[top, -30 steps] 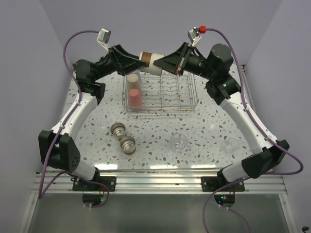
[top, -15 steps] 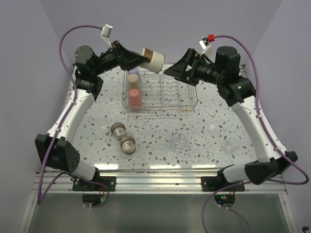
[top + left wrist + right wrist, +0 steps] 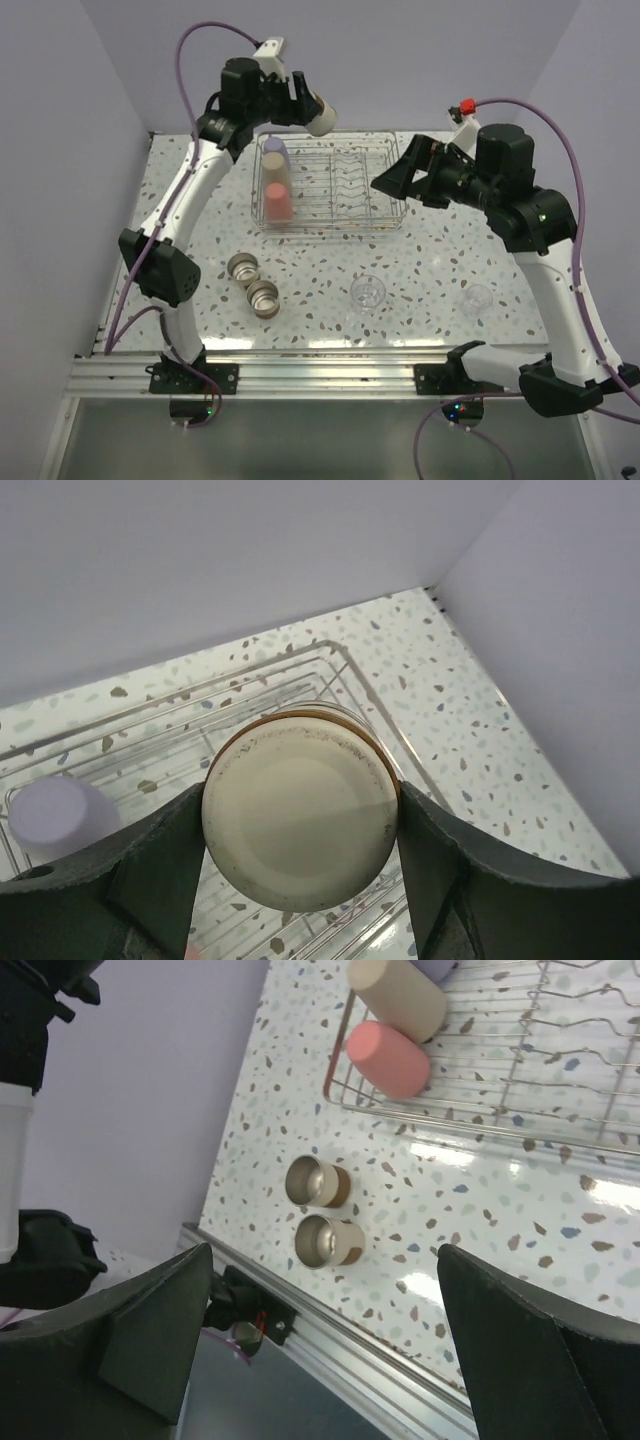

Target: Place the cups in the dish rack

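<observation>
Cream cup [image 3: 322, 115] sits clamped in the left gripper [image 3: 300, 103], raised above the middle of the dish rack's far side. Its long axis is roughly level and in line with the fingers, with the free end pointing away from the wrist toward the right end of the rack. It is a short cylinder with a matte cream body and a thin brown band at the end nearest the wrist. In the left wrist view that end is a closed cream disc with a brown ring, a finger pressed on each side, and rack wires below it. 3 cups are already at the left end of the rack: lavender cup [image 3: 275, 152] farthest, tan cup [image 3: 275, 168] next, and red cup [image 3: 279, 203] nearest, all with closed ends up. The right gripper [image 3: 385, 180] hovers over the right end of the rack, jaws spread wide and holding nothing. On the table [image 3: 430, 260], on the near side of the rack, 2 metal cups [image 3: 243, 267] sit close together off its left corner, shiny insides showing. 1 clear cup [image 3: 368, 292] stands near its middle. A fainter clear shape farther right is hard to make out.
</observation>
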